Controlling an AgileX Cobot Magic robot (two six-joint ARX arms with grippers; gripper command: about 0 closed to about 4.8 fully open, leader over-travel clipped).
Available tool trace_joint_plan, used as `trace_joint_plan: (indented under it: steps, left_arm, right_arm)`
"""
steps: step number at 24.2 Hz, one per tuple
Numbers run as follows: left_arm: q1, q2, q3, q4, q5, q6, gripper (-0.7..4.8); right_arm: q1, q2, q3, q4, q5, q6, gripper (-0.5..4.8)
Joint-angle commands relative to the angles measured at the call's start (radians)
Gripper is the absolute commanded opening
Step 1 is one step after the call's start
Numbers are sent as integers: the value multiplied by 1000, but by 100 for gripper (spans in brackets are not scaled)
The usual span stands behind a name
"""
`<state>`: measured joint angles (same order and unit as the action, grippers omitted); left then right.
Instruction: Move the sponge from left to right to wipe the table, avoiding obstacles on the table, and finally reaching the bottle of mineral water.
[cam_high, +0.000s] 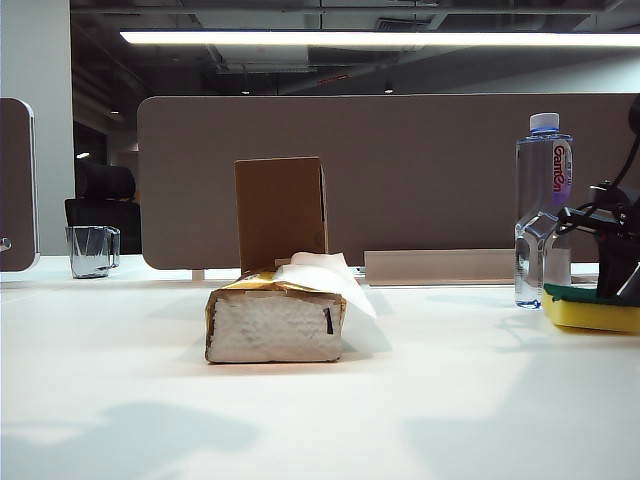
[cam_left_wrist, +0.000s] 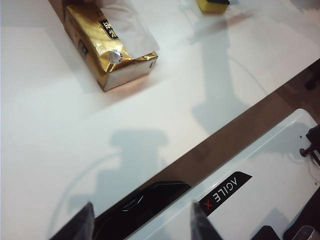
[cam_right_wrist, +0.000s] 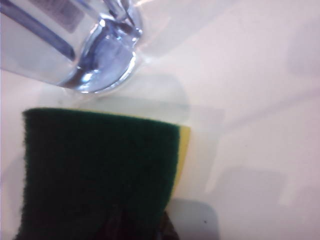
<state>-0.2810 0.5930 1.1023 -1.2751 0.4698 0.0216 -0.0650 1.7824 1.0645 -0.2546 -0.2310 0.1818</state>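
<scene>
While beside bottle (touching?), sponge.

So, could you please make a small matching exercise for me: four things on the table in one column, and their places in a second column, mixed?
Things:
1. sponge
2. bottle of mineral water
3. cardboard box
4. glass mug

Places, as seen in the exterior view:
a. far left, at the back of the table
b. upright, behind the tissue pack
c. far right, lying flat under the right gripper
d. standing just left of the sponge

Pairs: 1-c, 2-d, 3-b, 4-a
</scene>
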Motion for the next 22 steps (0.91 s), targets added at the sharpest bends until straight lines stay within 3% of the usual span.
trace_joint_plan:
  steps: [1,5,22]
  left_arm:
    - [0,-1,6,13,6,-4,246]
    - [0,-1,6,13,6,-11,246]
    - [0,-1,6,14,28,-11,246]
  right_arm:
    - [3,2,1,-11,-16,2,99]
    - [3,-2,2,-14,-24,2,149]
    - [2,-46,113,-147,-23,-18,194]
